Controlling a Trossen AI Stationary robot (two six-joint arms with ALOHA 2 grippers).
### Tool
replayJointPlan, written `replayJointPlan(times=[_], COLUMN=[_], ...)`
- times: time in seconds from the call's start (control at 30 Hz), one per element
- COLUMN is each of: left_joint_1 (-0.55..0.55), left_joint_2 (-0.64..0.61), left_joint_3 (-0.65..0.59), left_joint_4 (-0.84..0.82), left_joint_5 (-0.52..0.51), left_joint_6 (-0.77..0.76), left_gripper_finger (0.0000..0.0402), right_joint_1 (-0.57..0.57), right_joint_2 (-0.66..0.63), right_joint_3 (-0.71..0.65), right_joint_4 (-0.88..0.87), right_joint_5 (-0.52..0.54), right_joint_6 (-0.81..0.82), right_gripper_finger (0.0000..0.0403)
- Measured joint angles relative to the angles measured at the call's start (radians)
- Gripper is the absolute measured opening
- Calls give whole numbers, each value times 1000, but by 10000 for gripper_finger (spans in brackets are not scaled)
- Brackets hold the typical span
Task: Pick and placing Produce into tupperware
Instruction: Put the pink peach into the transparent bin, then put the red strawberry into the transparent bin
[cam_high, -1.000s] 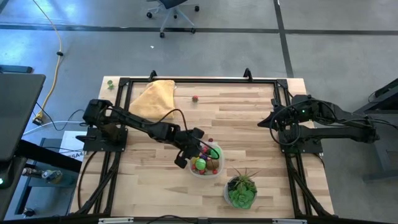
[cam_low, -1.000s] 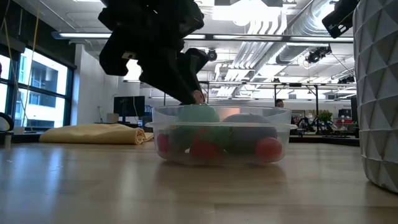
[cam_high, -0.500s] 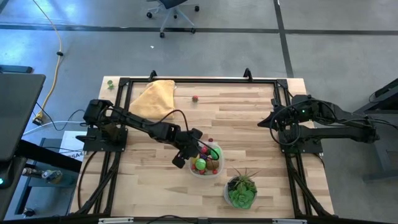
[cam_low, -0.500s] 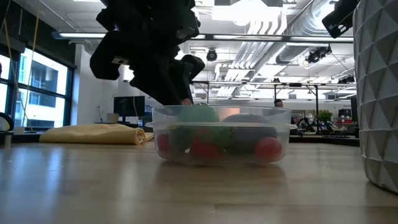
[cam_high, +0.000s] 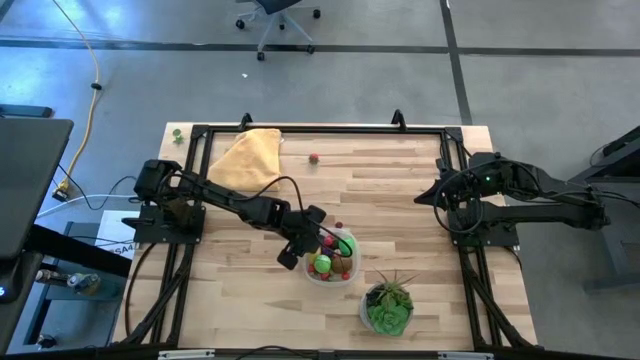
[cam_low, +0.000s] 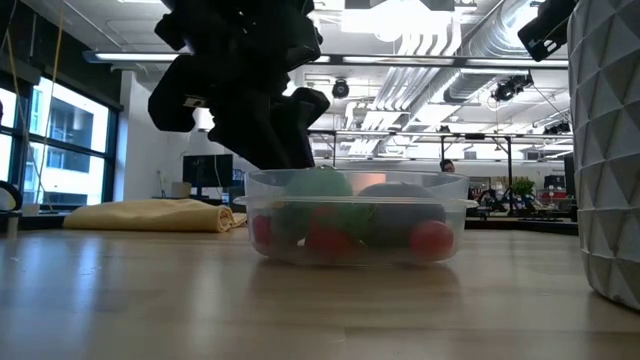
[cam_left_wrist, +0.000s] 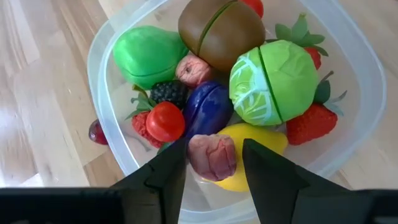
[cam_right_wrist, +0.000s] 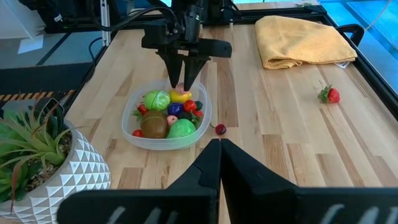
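The tupperware (cam_high: 330, 262) is a clear round container filled with toy produce (cam_left_wrist: 211, 74): a green cabbage, a brown piece, a purple one, a yellow lemon and red strawberries. My left gripper (cam_left_wrist: 211, 165) hangs over the container's left rim, opening around a small pinkish piece (cam_left_wrist: 211, 155). It also shows in the high view (cam_high: 303, 245) and the right wrist view (cam_right_wrist: 181, 84). My right gripper (cam_right_wrist: 217, 149) is shut and waits near the table's right edge (cam_high: 425, 197). A loose strawberry (cam_high: 314, 157) lies far up the table. A dark red berry (cam_right_wrist: 220, 129) rests beside the container. My left gripper is letting go of the pinkish piece (cam_left_wrist: 214, 146) between its two fingers (cam_left_wrist: 171, 165), which come from above and point down. The piece rests on the lemon (cam_left_wrist: 267, 140) inside the tupperware.
A folded yellow cloth (cam_high: 248, 155) lies at the far left corner. A white faceted pot with a green plant (cam_high: 388, 308) stands right of the container near the near edge. Bare wood lies between the container and the right arm. A small green thing (cam_high: 177, 133) lies on the table outside the black frame.
My left gripper has shifted a little toward the table's left while staying over the container, now opening around the pinkish piece.
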Motion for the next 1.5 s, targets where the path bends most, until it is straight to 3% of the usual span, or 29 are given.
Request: replayJointPlan(times=[0.37, 0.57, 0.8, 0.9, 1.03, 1.2, 1.4, 1.5], left_joint_1=[-1, 0, 5, 31, 103, 254, 494, 601], left_joint_2=[-31, -32, -33, -33, -34, -34, -32, -30], left_joint_3=[49, 210, 468, 562, 639, 649, 578, 538], left_joint_4=[-12, -207, -482, -582, -679, -744, -710, -667], left_joint_5=[-10, -84, -311, -321, -231, -79, 198, 276], left_joint_6=[1, 33, 113, 143, 162, 213, 395, 522], left_gripper_finger=[152, 152, 152, 152, 152, 152, 152, 152], right_joint_1=[0, 0, 0, 0, 0, 0, 0, 0], right_joint_2=[0, 0, 0, 0, 0, 0, 0, 0], right_joint_3=[0, 0, 0, 0, 0, 0, 0, 0], right_joint_4=[0, 0, 0, 0, 0, 0, 0, 0], right_joint_5=[0, 0, 0, 0, 0, 0, 0, 0], right_joint_6=[-1, 0, -1, 0, 0, -1, -1, -1], right_gripper_finger=[0, 0, 0, 0, 0, 0, 0, 0])
